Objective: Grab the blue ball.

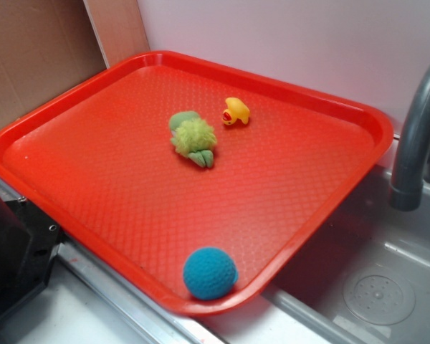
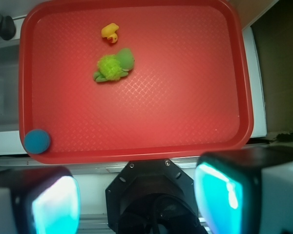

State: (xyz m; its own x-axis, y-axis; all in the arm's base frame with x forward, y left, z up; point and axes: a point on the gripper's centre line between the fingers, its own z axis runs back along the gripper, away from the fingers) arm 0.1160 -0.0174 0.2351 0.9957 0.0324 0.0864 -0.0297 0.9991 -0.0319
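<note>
Blue ball (image 2: 37,141) sits in the tray's (image 2: 136,152) near-left corner in the wrist view, against the rim. Plush toy (image 2: 114,67) and duck (image 2: 110,32) lie farther in. Hand (image 2: 136,202) hangs wide open and empty, so the ball lies ahead and leftward.
</note>
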